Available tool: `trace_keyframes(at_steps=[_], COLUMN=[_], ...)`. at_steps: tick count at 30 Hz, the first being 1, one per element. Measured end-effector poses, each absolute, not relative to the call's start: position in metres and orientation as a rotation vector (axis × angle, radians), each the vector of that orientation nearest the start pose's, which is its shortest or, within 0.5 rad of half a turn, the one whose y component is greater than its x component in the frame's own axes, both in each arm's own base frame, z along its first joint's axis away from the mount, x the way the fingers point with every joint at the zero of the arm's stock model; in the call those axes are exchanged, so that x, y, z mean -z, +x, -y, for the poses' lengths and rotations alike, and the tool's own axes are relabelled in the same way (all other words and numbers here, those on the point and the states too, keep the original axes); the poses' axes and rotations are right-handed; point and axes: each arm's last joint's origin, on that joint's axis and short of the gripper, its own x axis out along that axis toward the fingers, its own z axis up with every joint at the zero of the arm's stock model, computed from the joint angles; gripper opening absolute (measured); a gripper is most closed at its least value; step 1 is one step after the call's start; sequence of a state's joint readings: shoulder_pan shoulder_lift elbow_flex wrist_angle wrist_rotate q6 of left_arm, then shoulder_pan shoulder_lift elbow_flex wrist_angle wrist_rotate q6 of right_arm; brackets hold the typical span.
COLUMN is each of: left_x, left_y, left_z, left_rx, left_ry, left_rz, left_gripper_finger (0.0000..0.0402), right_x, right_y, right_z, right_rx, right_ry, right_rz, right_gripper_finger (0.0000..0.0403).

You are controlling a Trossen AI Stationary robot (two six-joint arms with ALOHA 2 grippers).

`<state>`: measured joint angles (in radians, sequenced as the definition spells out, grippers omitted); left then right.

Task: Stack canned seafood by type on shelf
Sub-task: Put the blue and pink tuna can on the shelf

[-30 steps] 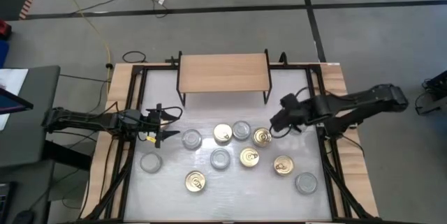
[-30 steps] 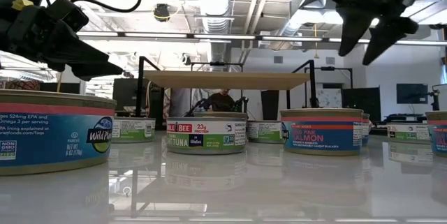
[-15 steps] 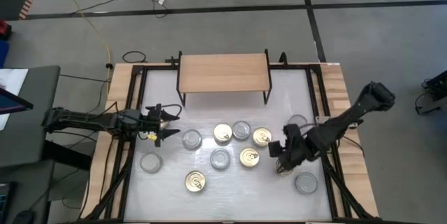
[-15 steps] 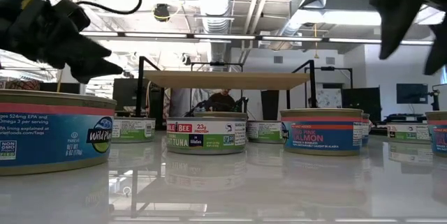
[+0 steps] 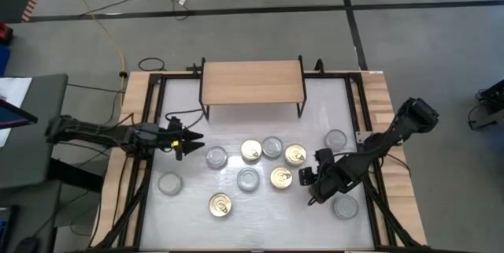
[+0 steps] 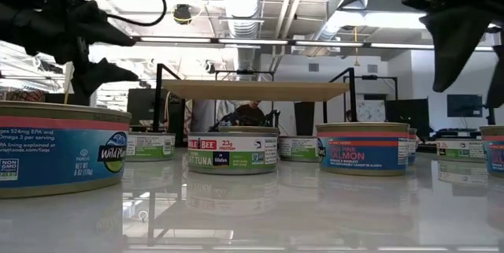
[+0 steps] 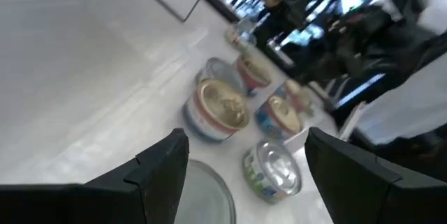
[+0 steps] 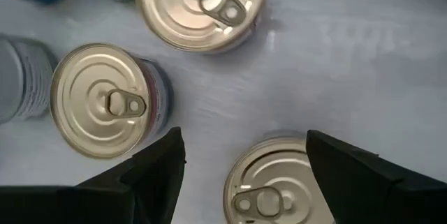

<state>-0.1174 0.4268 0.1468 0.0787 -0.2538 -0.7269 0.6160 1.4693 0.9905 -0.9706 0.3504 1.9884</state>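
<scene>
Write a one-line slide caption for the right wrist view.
Right tool open, poised above a gold pull-tab can, two more gold-lidded cans beyond.

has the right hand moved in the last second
Yes. The right hand has swung away from the shelf toward the table's near edge, over a gold-lidded can.

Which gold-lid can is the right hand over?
The gold pull-tab can lying between the right hand's open fingers in the right wrist view. From above, the hand hides it; the other gold cans sit clear to its left.
</scene>
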Motion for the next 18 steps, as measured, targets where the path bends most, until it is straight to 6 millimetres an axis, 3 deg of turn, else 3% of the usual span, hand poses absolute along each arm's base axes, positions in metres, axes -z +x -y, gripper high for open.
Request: trace_keyframes(at_steps=[8, 14, 18], left_x=[-0.202, -0.208, -0.211], left_y=[0.176, 0.238, 0.283], left_z=[0.037, 0.062, 0.071], left_rx=[-0.282, -0.345, -0.352], left_ry=[-0.681, -0.67, -0.669], left_rz=[-0.318, -0.413, -0.447], left_gripper_finger=[0.0274, 0.0274, 0.0274], right_x=[-0.23, -0.231, -0.222], right_y=[0.203, 0.199, 0.209], right_z=[-0.121, -0.118, -0.117], right_rx=[0.9, 0.873, 0.796], right_ry=[0.9, 0.869, 0.911], right_rz=[-0.908, -0.886, -0.827], right_gripper_finger=[0.0317, 0.0317, 0.0317])
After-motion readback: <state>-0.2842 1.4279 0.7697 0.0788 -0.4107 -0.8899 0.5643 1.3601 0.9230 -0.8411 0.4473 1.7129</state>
